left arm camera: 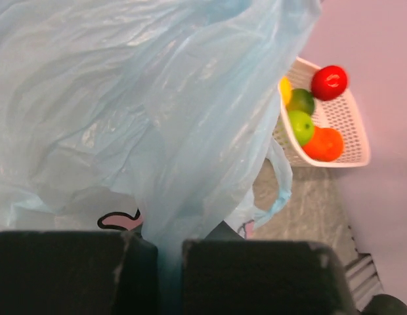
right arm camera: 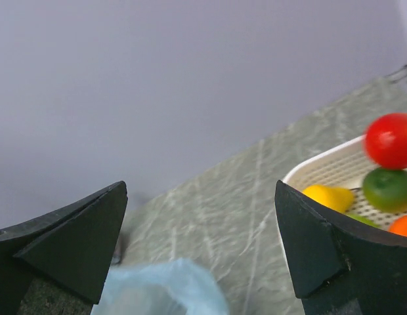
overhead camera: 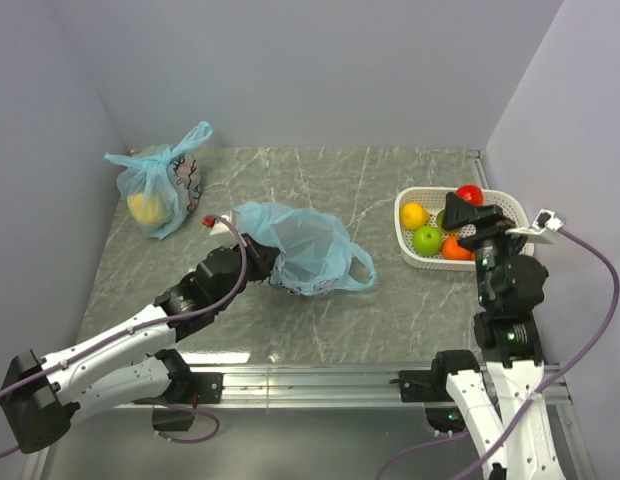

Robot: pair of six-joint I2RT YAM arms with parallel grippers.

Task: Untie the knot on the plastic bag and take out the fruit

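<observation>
Fingers [left arm camera: 59, 269] of your left gripper [left arm camera: 157, 246] stand almost together, with only a narrow slit between them, and a fold of light-blue film from the plastic bag [left arm camera: 125, 118] is pinched in that slit. In the top view, the plastic bag lies slumped on the grey marbled table [overhead camera: 390, 320] near its middle, one handle loop trailing toward the right. A dark curved outline with a pink patch [left arm camera: 118, 220] shows on the film just above your left fingers; you cannot read any lettering there.

Your right gripper [right arm camera: 200, 190] hangs above the white basket [left arm camera: 344, 121] at the right of the table, its fingers spread wide with nothing between them. The fruit [overhead camera: 427, 239] sits in that basket: yellow, two green, orange and red pieces are visible.

A second blue bag [overhead camera: 160, 195], tied at the top with a yellow lump showing through the film, stands at the far left, well apart from the plastic bag.
</observation>
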